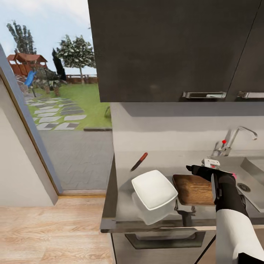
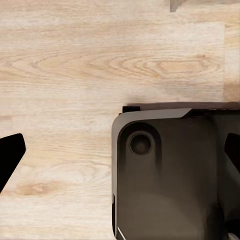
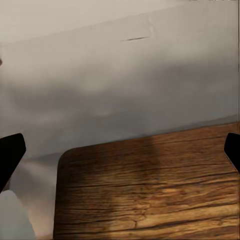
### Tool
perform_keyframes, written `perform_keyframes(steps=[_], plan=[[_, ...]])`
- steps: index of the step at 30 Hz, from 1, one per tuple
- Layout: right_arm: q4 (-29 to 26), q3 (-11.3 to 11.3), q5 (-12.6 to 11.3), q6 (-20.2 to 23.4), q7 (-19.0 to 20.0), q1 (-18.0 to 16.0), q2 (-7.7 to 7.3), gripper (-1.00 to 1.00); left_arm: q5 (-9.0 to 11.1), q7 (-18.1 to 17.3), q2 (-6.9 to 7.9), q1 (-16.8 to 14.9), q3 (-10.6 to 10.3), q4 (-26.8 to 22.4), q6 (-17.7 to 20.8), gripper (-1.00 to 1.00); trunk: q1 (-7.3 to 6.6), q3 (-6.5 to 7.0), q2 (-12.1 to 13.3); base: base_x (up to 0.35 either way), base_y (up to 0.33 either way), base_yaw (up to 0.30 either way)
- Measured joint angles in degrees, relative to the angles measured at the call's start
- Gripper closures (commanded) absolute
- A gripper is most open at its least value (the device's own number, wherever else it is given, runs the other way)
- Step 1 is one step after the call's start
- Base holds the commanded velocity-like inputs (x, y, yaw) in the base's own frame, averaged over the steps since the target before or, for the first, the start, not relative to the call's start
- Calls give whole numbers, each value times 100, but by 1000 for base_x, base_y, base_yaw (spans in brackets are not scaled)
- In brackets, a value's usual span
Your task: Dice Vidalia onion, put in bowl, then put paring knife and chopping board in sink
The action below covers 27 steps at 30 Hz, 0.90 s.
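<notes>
The paring knife (image 1: 139, 161), red handle and dark blade, lies at the back of the grey countertop (image 1: 121, 205). The white bowl (image 1: 154, 189) sits in front of it, beside the wooden chopping board (image 1: 192, 189) (image 3: 150, 185). My right gripper (image 1: 191, 169) (image 3: 120, 150) hovers open over the board's far edge with nothing between its fingers. A small pink spot (image 1: 233, 176) peeks out beside my right forearm at the edge of the sink (image 1: 256, 165); I cannot tell whether it is the onion. My left gripper (image 2: 120, 155) hangs open over the floor.
The chrome faucet (image 1: 238, 136) with a red knob (image 1: 223, 141) stands behind the sink. Dark wall cabinets (image 1: 176, 47) hang over the counter. A doorway on the left opens to a garden (image 1: 73, 102). Wooden floor (image 1: 47, 234) (image 2: 75, 75) runs in front; my dark base (image 2: 165, 175) is below.
</notes>
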Motion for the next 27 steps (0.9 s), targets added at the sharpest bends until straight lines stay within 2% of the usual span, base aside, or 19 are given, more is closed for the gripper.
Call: perform_keyframes(steps=[3,5,7,8,9,12,14,15,19,21,24,27], plan=[[0,20,1,3,-12,-1,-14,-100,-2,0,0,0,0,-1,0,-100,0,0,0,1,6,0],[0,139,22,14,-37,-1,-23,-100,-2,0,0,0,0,-1,0,-100,0,0,0,0,3,0],[-6,446,97,33,-104,-5,-39,-100,-3,0,-2,0,0,-1,0,-100,0,0,0,0,1,0],[-8,531,120,38,-139,-7,-43,-100,-3,0,-4,0,0,-1,0,-100,0,0,0,0,0,0],[-23,730,156,63,-299,-14,-54,-100,-3,0,-6,0,-2,-1,0,-100,0,0,0,0,0,0],[-35,912,172,182,-702,-115,-55,-100,-3,0,-8,0,-1,-1,0,-100,0,0,0,0,0,0],[-18,974,166,347,-922,-308,-37,-100,-3,0,-8,0,-2,-1,0,-100,0,0,0,0,0,0],[32,1042,154,585,-1055,-542,-20,-100,-3,0,-9,0,-1,0,0,-100,1,2,0,0,0,0],[281,1296,154,1071,-1173,-1078,8,-100,-2,-5,-9,0,-3,-1,0,-100,0,0,-1,0,0,0],[595,1468,146,1220,-1200,-1414,57,-100,0,-6,-9,0,-1,0,0,-100,0,1,0,0,0,0],[1029,1547,157,1282,-1219,-1768,135,-100,2,-7,-9,0,-1,-1,0,-100,0,0,0,0,0,0],[1789,1592,157,1291,-1334,-2269,224,-100,4,-8,-9,0,0,-1,0,-100,0,0,0,15,8,0]])
